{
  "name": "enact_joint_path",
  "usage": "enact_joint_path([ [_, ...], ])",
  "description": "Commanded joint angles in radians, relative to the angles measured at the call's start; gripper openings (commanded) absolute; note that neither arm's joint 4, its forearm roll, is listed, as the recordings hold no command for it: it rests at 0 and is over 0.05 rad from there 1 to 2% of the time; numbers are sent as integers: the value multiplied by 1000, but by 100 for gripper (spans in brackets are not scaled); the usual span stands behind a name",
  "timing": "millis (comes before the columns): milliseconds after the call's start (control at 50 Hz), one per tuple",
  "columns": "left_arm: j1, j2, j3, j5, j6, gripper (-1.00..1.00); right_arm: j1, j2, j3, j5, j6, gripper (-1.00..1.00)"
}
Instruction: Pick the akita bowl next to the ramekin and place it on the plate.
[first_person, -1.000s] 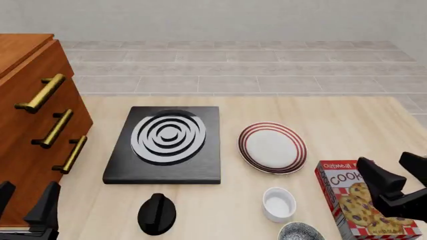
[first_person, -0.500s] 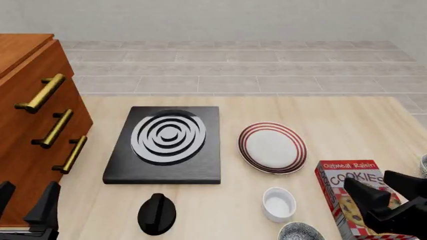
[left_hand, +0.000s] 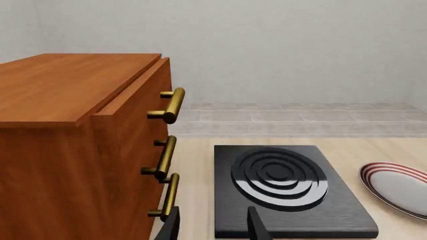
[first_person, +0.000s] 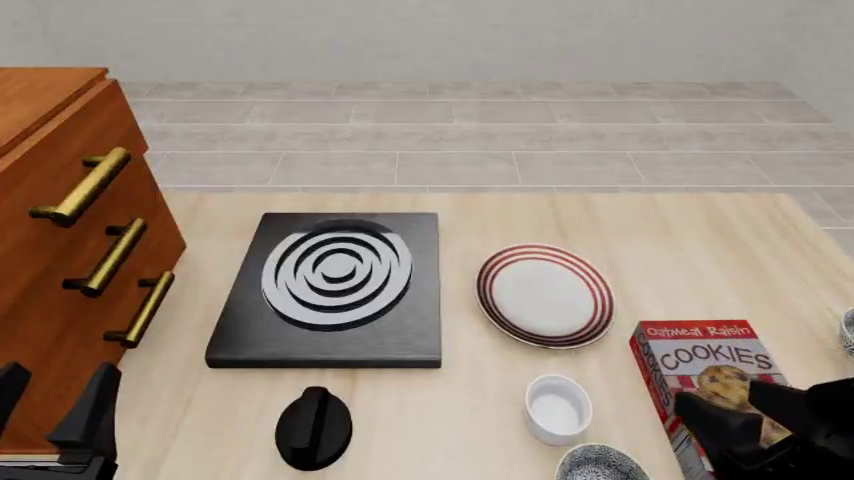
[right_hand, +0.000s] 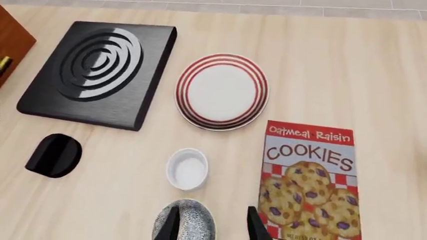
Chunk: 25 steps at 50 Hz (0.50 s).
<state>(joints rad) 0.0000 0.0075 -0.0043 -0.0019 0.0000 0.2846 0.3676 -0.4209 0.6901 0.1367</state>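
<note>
The akita bowl (first_person: 599, 466) (right_hand: 187, 225), speckled grey inside, sits at the table's near edge, just nearer than the white ramekin (first_person: 558, 408) (right_hand: 187, 169). Farther back lies the red-ringed plate (first_person: 545, 295) (right_hand: 222, 91) (left_hand: 400, 186). My right gripper (first_person: 742, 412) (right_hand: 212, 224) is open and hangs over the cookie box, to the right of the bowl. In the right wrist view one finger overlaps the bowl's rim and nothing is held. My left gripper (first_person: 51, 398) (left_hand: 213, 227) stands open at the near left, beside the cabinet.
A cookie box (first_person: 705, 385) (right_hand: 310, 180) lies flat to the right of the ramekin. A black stove plate (first_person: 334, 285) (right_hand: 100, 70) and a black knob (first_person: 314, 428) (right_hand: 55, 155) are left of centre. A wooden cabinet (first_person: 67, 250) (left_hand: 73, 150) with brass handles fills the left side.
My right gripper has come down and toward the near edge, drifting left over the cookie box toward the bowl. The left gripper and all the dishes stay put.
</note>
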Motion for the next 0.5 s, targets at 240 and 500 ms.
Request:
enact_joint_path([
  [240, 0, 0, 0, 0, 0, 100, 34, -30, 54, 73, 70, 100],
  [500, 0, 0, 0, 0, 0, 100, 67, -15, 109, 63, 109, 100],
])
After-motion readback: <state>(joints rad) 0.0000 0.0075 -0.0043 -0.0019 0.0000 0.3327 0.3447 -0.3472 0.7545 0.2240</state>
